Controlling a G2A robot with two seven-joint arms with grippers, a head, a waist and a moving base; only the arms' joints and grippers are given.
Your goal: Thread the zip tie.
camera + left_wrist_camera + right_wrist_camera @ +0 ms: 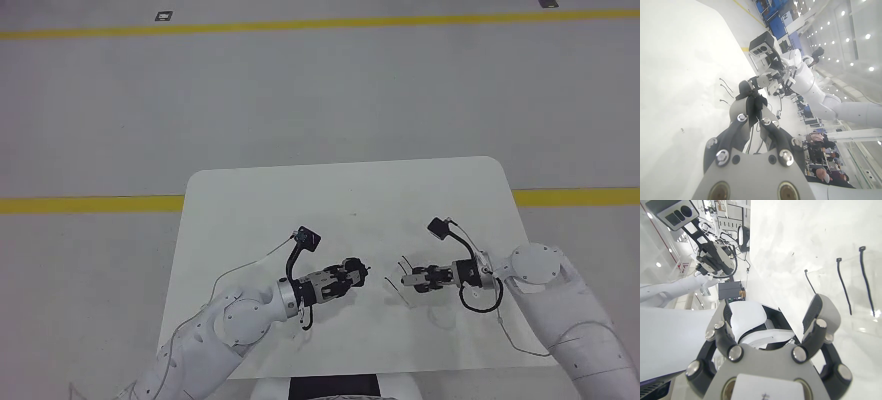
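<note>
Zip ties (843,285) flat on table (300,200)

Three lie side by side, apart from each other. Right gripper (771,302) hovers spread wide, one finger just at the nearest tie's tail. Left gripper (753,102) is nearby, fingers pressed together.

White arms (240,315), black cables (736,263), silver screws (735,352)
</note>
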